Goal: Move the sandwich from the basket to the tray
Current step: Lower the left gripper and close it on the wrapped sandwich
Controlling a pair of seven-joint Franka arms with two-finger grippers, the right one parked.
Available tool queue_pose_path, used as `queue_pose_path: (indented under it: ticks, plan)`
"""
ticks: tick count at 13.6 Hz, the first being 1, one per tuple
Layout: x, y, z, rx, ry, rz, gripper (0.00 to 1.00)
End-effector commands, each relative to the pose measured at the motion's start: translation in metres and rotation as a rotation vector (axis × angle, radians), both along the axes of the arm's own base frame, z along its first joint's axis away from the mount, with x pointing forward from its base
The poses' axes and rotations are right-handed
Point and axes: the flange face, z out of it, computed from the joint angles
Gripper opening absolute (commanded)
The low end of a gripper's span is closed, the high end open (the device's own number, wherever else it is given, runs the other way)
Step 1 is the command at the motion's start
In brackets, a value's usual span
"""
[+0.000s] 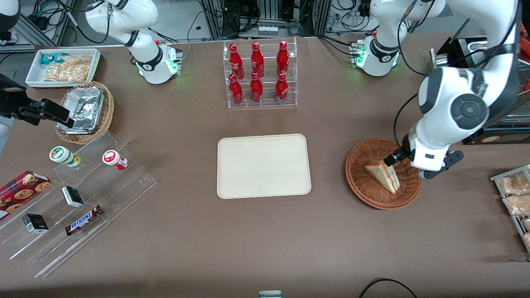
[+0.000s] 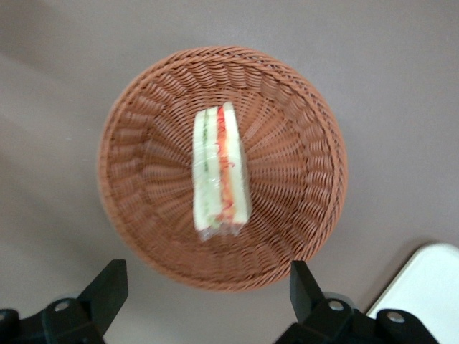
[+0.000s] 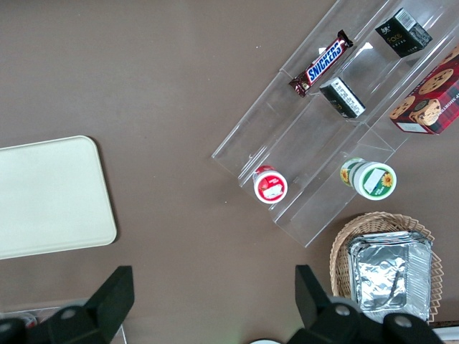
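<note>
**Gripper poised over the basket, sandwich not yet taken**

While the sandwich point(image 1: 383, 175) lies in the round brown basket point(image 1: 359, 182), the gripper point(image 1: 394, 158) of the working arm hangs over the basket, well above the wedge. In the wrist view its two fingers point(image 2: 107, 287) stand wide apart, with the sandwich point(image 2: 219, 172) showing in the span between them and nothing held. That spread looks chosen so the jaws can come down on either side of the bread faces; the striped filling edge faces upward toward the wrist camera, which would let the pads close on the flat white sides.

The sandwich rests roughly at the middle of the basket point(image 2: 315, 143), alone in it, and appears wrapped in clear film. It may be soft, so a firm squeeze could crush it.

The cream tray point(image 1: 263, 165) sits at the middle of the table, well apart from the basket toward the parked arm's end, and holds nothing. By this layout the task is at its start: the grasp is still to come, then a lift and a carry sideways to the tray.

Other containers stand clear of this path. A clear rack point(image 1: 260, 74) farther from the front camera than the tray holds six red bottles point(image 1: 256, 60).
</note>
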Motion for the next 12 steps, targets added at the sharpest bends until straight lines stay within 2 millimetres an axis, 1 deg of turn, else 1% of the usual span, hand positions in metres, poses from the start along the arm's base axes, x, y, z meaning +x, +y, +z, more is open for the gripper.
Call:
queue_pose_path:
  ticks: [1,4,6,9,12]
  plan:
    - [-0.015,-0.003,-0.031,-0.010,-0.056,0.038,1.00]
    - [-0.014,0.000,-0.057,-0.008,-0.030,-0.025,1.00]
    - [-0.009,0.003,-0.067,-0.014,-0.041,-0.022,1.00]
    - [-0.003,0.004,-0.091,-0.024,-0.043,-0.025,1.00]
    - [-0.002,0.008,-0.111,-0.027,-0.038,-0.015,1.00]
